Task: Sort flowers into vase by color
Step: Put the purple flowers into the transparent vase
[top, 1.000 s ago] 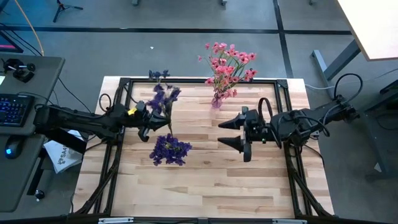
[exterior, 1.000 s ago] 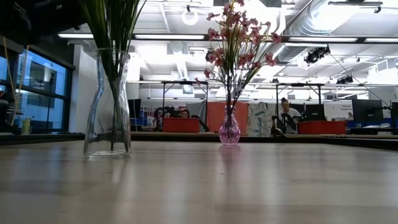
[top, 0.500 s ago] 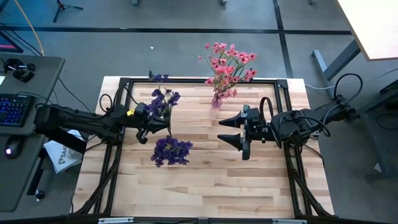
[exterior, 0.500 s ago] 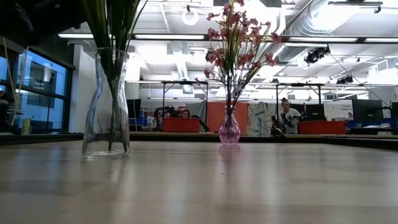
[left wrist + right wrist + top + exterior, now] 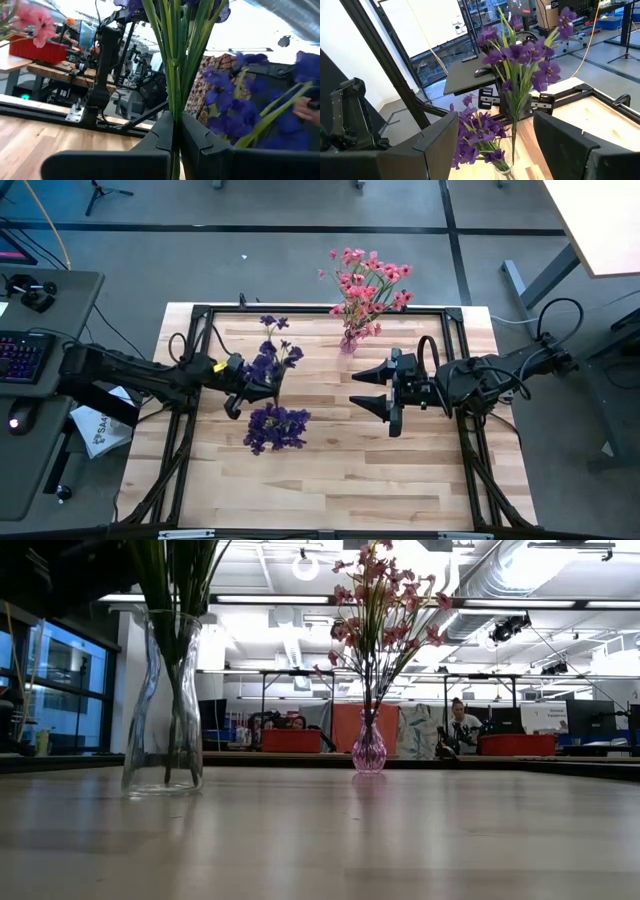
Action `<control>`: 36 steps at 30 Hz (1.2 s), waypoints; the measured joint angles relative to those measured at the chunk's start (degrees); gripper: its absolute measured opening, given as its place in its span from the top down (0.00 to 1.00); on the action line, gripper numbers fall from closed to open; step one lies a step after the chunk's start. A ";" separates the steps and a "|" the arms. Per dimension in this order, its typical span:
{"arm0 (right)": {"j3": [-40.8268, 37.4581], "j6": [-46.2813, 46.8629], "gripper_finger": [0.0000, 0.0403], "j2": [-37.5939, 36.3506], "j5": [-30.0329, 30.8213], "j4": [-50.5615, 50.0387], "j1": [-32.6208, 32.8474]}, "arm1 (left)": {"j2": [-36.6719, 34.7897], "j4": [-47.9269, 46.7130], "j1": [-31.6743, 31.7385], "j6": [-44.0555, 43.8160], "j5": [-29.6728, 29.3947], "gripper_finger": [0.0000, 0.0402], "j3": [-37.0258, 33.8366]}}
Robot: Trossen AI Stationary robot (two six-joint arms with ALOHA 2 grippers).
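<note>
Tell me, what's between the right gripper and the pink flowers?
Nothing. In the high view, only bare table lies between the open right gripper and the pink flowers, which stand in a small pink vase.

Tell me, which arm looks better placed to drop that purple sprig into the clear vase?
Probably the left. Its left gripper is shut on the purple sprig beside the clear vase. The right gripper hangs open and empty, farther away.
</note>
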 joint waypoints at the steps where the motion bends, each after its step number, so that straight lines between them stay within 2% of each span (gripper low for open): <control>1: 0.00 -0.39 0.37 0.00 0.04 0.00 0.00 | 0.24 -0.08 0.00 0.00 -0.17 1.00 0.00; 11: 0.00 -0.85 0.37 0.00 0.98 0.00 -0.02 | 1.74 0.14 0.00 -0.11 -0.28 1.00 0.00; 25: 0.00 -0.85 0.37 0.00 0.98 -0.02 -0.02 | 2.10 -1.99 -0.57 7.09 -0.77 1.00 0.00; 36: 0.00 -0.85 0.37 -0.02 1.01 -0.02 -0.02 | 2.06 4.91 -1.29 5.78 -0.96 1.00 0.00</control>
